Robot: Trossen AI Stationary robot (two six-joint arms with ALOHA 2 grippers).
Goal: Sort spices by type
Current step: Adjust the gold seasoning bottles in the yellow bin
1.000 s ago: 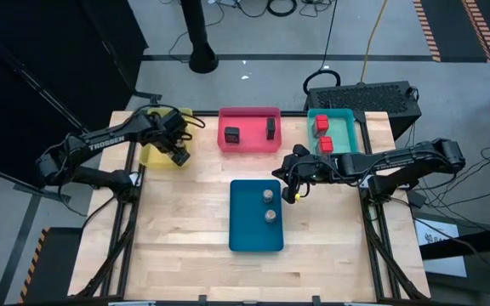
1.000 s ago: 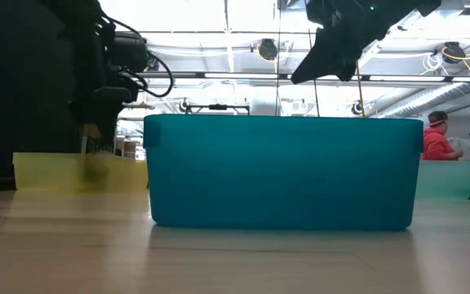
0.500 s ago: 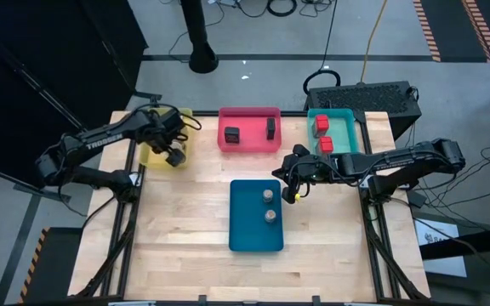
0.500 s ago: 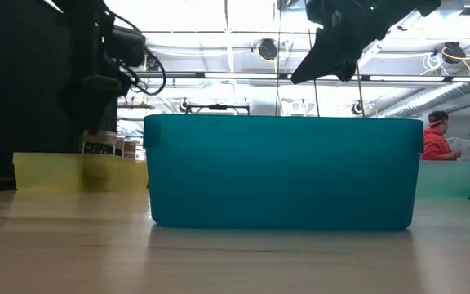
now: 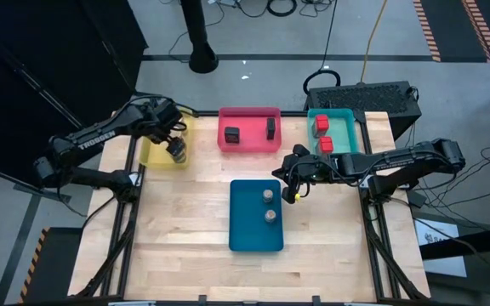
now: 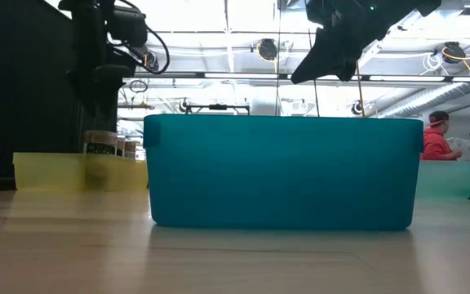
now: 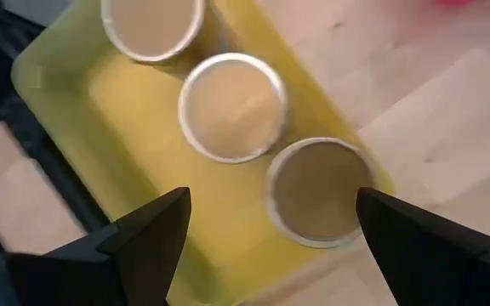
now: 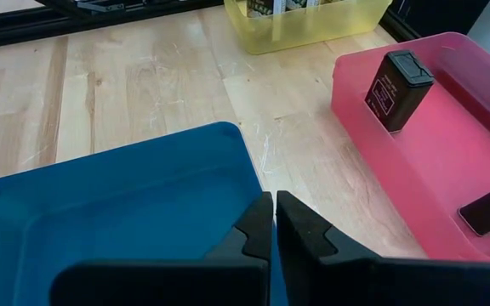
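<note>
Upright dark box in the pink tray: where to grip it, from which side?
Judging from the views, come straight down on the dark box and close the jaws across its two broad flat faces, just under the cap. It stands upright and apart from the pink tray walls, so both faces look reachable from above. The right gripper is nearer.

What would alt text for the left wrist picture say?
Three round tan jars stand in a row in a yellow tray on a wooden table, seen from above between the left gripper's two open dark fingers.
</note>
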